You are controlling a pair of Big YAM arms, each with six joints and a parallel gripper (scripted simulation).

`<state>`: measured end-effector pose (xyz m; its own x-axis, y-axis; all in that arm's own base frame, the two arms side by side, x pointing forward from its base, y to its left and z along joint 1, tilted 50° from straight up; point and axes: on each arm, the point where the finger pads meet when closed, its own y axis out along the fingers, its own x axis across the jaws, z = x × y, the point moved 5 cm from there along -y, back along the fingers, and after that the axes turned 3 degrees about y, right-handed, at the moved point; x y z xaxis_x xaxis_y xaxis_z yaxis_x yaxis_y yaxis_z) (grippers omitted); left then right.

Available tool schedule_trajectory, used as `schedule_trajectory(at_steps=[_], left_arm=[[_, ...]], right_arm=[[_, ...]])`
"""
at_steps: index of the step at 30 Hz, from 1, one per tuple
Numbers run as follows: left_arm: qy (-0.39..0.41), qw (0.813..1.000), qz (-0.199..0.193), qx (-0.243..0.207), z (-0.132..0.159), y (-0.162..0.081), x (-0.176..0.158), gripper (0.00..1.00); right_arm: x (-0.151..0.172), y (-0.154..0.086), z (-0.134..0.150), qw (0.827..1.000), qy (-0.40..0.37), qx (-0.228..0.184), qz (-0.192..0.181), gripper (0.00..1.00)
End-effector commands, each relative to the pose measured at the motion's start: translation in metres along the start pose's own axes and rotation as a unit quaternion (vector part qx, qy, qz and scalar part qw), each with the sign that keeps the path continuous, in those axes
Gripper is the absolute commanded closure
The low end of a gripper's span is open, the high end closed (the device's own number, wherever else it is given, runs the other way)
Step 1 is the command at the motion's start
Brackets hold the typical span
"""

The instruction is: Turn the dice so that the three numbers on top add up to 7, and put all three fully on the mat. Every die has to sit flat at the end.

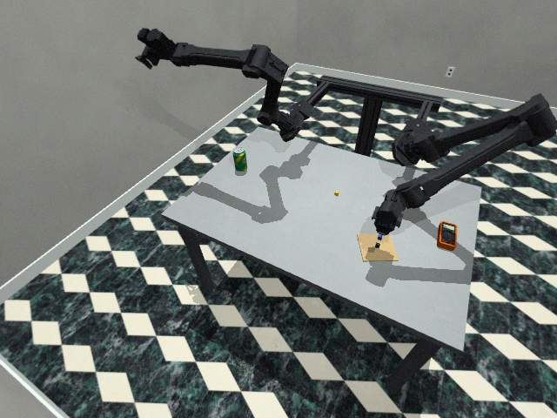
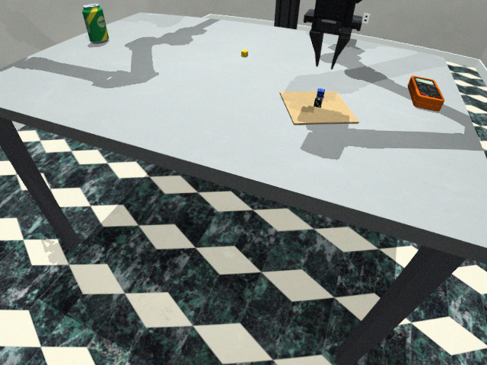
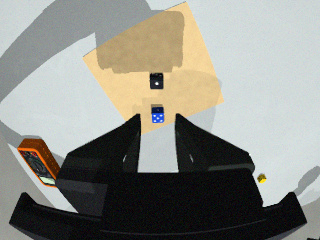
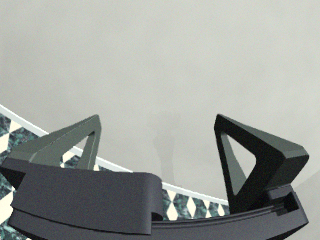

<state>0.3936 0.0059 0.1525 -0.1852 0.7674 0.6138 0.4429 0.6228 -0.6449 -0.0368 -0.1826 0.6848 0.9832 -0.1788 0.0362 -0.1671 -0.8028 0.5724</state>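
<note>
A black die [image 1: 377,246] [image 2: 317,103] [image 3: 157,81] and a blue die [image 1: 379,236] [image 2: 320,93] [image 3: 158,117] sit apart on the tan mat [image 1: 363,240] [image 2: 291,101] [image 3: 120,82]. The blue one is nearer the mat's back edge. In the left wrist view, the black die's bright face shows one pip and the blue die's shows five. A yellow die [image 1: 336,193] [image 2: 244,53] [image 3: 262,178] lies on the table off the mat; its top number is too small to read. My left gripper [image 2: 325,67] is partly open and empty, above and behind the blue die. My right gripper [image 1: 144,62] [image 4: 157,120] is open and empty, far from the dice.
An orange multimeter [image 1: 447,235] [image 2: 425,93] [image 3: 38,162] lies to the mat's right in the top and exterior views. A green can [image 1: 240,159] [image 2: 95,23] stands at the table's far left there. Arm shadows cross the table [image 1: 314,252] and part of the mat.
</note>
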Motion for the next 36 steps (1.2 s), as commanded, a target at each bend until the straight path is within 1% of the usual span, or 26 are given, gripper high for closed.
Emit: schedule_trajectory(at_steps=[1,2,4,5,24,26,28,30,32,34,36], left_arm=[[-0.022,1.000,0.003,-0.017,-0.017,-0.017,0.003,0.70],[-0.022,1.000,0.003,-0.017,-0.016,-0.018,0.003,0.70],[-0.015,1.000,-0.002,0.002,-0.008,-0.005,0.001,0.70],[-0.012,1.000,-0.002,0.006,-0.004,-0.003,0.000,0.00],[-0.013,1.000,-0.001,0.001,-0.005,-0.005,0.002,0.00],[-0.010,1.000,0.002,-0.001,-0.005,-0.006,-0.006,0.00],[-0.010,1.000,0.002,-0.001,-0.005,-0.006,-0.006,0.00],[-0.009,1.000,0.006,-0.005,-0.001,-0.006,-0.018,0.00],[0.001,1.000,0.010,0.003,0.011,-0.002,-0.040,0.00],[0.008,1.000,0.017,0.006,0.021,0.000,-0.073,0.00],[0.020,1.000,0.022,0.010,0.040,0.002,-0.114,0.00]], right_arm=[[-0.002,-0.003,-0.039,0.999,0.000,-0.032,0.004,0.00],[-0.002,-0.003,-0.039,0.999,0.000,-0.032,0.004,0.00],[-0.002,-0.003,-0.039,0.999,0.000,-0.032,0.004,0.00],[-0.002,-0.003,-0.039,0.999,0.000,-0.032,0.004,0.00],[-0.002,-0.003,-0.039,0.999,0.000,-0.032,0.004,0.00],[-0.002,-0.003,-0.039,0.999,0.000,-0.032,0.004,0.00],[-0.002,-0.003,-0.039,0.999,0.000,-0.032,0.004,0.00],[-0.002,-0.003,-0.039,0.999,0.000,-0.032,0.004,0.00],[-0.002,-0.003,-0.039,0.999,0.000,-0.032,0.004,0.00],[-0.002,-0.003,-0.039,0.999,0.000,-0.032,0.004,0.00],[-0.002,-0.003,-0.039,0.999,0.000,-0.032,0.004,0.00]])
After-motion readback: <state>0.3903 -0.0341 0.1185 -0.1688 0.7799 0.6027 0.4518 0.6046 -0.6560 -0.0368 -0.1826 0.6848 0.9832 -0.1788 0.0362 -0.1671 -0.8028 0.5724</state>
